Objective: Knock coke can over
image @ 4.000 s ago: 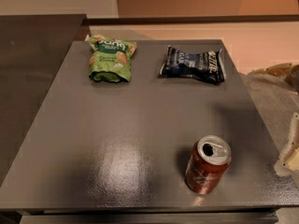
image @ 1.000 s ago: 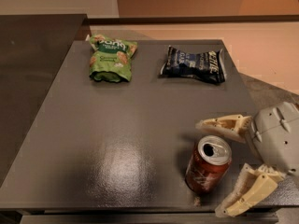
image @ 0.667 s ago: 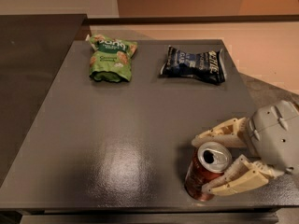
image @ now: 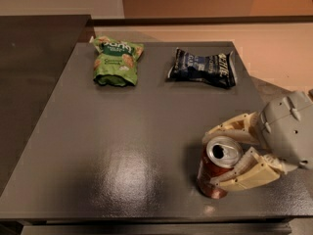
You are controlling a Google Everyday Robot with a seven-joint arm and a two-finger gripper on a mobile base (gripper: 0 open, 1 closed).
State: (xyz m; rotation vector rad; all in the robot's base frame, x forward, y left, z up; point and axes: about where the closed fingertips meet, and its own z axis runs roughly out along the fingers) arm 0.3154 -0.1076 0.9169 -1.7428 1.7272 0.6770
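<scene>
The red coke can (image: pixel 210 173) with a silver top stands upright near the front right of the grey table (image: pixel 122 146). My gripper (image: pixel 210 157) reaches in from the right and straddles the can. One cream finger (image: pixel 230 129) lies against the can's far side at the rim. The other finger (image: pixel 244 173) presses across its near side. The jaws are closed on the can.
A green snack bag (image: pixel 115 60) lies at the back left of the table and a dark blue snack bag (image: pixel 203 67) at the back right. The table's front edge runs just below the can. A dark counter (image: pixel 34 58) adjoins on the left.
My gripper came in from the right edge, reached the can with its fingers wide apart, then drew them in around the can. The can has stayed upright but shifted a little toward the back.
</scene>
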